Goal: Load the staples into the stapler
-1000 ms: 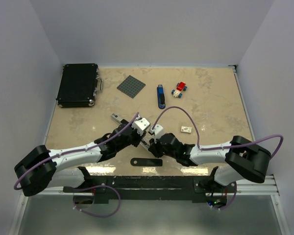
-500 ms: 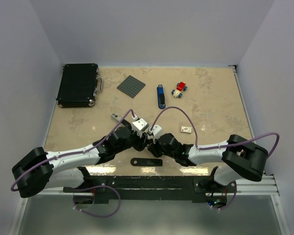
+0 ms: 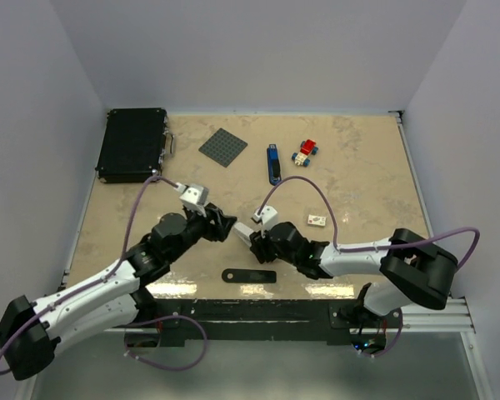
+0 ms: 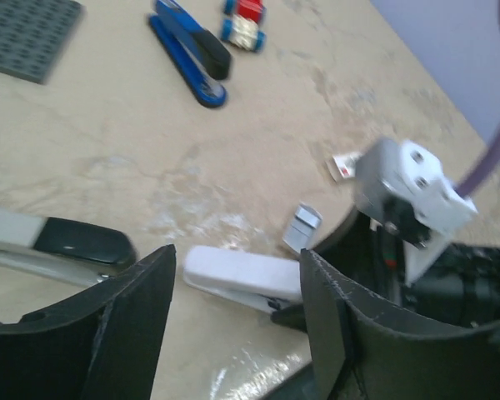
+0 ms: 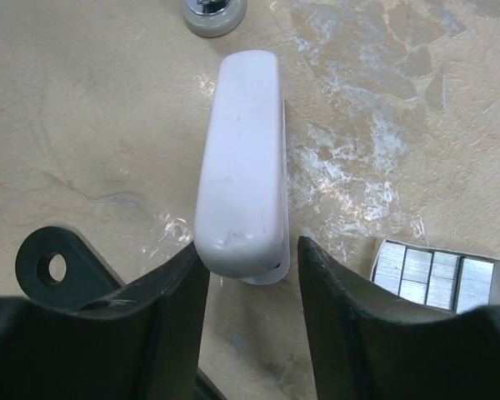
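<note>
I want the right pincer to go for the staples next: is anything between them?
Nothing visible. The staples lie just outside one finger of the right pincer. The white stapler sits between its open jaws, not on the way to the staples.

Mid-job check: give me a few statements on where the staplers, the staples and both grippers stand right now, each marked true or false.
1. The white stapler lies flat between the fingers of the right gripper. True.
2. The left gripper is clamped on the blue stapler. False: its jaws are open and empty, and the blue stapler lies far back, next to the toy car.
3. The staples sit on the table in an open tray beside the white stapler. True.
4. The black case stands open. False: it is closed, at the far left corner.
</note>
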Controlling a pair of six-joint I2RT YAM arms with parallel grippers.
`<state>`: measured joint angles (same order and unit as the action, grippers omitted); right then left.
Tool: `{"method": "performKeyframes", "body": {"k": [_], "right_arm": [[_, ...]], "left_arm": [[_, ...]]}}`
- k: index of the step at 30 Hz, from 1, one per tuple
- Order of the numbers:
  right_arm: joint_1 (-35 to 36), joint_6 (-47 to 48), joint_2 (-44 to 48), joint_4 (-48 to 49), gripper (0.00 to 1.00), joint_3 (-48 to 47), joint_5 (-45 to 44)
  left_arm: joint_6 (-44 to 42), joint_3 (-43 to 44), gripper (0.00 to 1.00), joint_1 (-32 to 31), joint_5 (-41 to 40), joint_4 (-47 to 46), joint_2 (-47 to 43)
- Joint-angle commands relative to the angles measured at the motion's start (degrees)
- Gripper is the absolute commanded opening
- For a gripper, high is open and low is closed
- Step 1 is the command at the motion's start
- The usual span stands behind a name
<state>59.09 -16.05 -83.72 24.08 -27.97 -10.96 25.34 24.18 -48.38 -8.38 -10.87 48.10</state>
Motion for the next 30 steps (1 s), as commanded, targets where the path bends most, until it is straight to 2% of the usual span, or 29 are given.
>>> {"method": "performKeyframes", "body": {"k": [1, 3, 6, 10, 13, 18, 25, 28, 30], "right_arm": [[-0.03, -1.87, 4.78, -6.48, 0.55, -3.50, -0.38], [-0.03, -2.58, 6.28, -11.47, 0.65, -4.99, 1.28], [-0.11, -3.37, 8.57, -20.07, 0.70, -9.11, 2.08], [-0.03, -3.55, 7.44, -31.35, 0.70, -18.32, 0.68], [-0.03, -2.58, 2.61, -39.35, 0.68, -24.65, -0.20], [-0.03, -3.02, -2.93, -46.04, 0.59, -29.68, -2.57], [-0.03, -2.49, -7.15, -49.03, 0.53, -33.20, -3.10], [-0.03, -2.40, -8.03, -49.21, 0.43, -33.29, -3.19], [0.06, -2.23, -8.30, -48.78, 0.31, -33.12, -3.10]], "left_arm": [[3.05, 0.69, 0.69, 4.17, -8.46, 5.49, -5.99], [1.21, 1.82, 0.70, 4.35, -11.73, 7.26, -8.62], [-1.95, 3.41, 0.72, 4.44, -18.14, 10.78, -11.70], [-8.01, 3.68, 0.72, 4.35, -25.96, 13.95, -15.92], [-12.85, 3.68, 0.73, 4.44, -29.74, 14.30, -18.65], [-17.25, 2.63, 0.74, 4.35, -34.59, 13.25, -21.64], [-18.66, 0.78, 0.74, 4.44, -34.16, 9.03, -21.47], [-18.66, 1.48, 0.75, 4.35, -34.51, 9.64, -20.15], [-18.58, 1.48, 0.75, 4.35, -34.33, 9.56, -19.80]]}}
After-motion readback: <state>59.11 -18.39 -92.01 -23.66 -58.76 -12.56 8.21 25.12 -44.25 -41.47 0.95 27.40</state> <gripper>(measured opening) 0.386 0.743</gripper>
